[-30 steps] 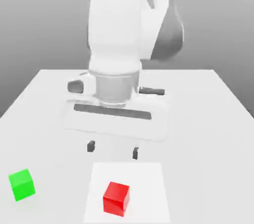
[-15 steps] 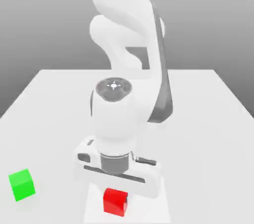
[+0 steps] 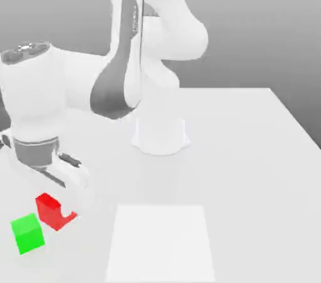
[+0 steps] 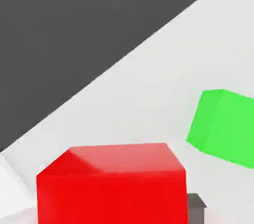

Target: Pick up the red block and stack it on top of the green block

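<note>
Red blk (image 3: 51,211) partly hidden by claw (image 3: 69,203).

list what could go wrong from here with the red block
The red block is in the gripper, close to the green block but not over it, so moving across too low might knock the green one. The two blocks also look turned differently, so the red one could land crooked and perhaps slip off.

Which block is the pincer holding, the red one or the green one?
The red block. It's up in the pincer, just under the robot's white hand, while the green block sits on the table.
</note>
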Controlling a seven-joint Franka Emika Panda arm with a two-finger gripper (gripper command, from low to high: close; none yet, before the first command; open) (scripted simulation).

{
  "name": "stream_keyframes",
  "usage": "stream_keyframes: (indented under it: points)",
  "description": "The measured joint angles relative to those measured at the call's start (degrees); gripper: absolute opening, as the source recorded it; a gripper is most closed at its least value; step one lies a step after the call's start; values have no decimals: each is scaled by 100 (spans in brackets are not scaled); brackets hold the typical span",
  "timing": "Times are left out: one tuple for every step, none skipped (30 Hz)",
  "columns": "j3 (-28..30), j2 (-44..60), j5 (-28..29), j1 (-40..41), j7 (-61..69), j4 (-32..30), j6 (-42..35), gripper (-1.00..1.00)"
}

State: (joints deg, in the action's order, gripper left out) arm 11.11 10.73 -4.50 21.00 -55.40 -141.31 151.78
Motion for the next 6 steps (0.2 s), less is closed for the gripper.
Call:
stream_keyframes:
  points:
    - [-2,198,-108,97,79,39,153,-100]
    - [-42,401,-208,175,151,65,326,-100]
    - [-82,559,-281,230,205,81,465,100]
    - [-82,559,-281,230,205,81,465,100]
    - [-82,559,-281,230,205,81,465,100]
    - [-82,559,-281,230,205,81,465,100]
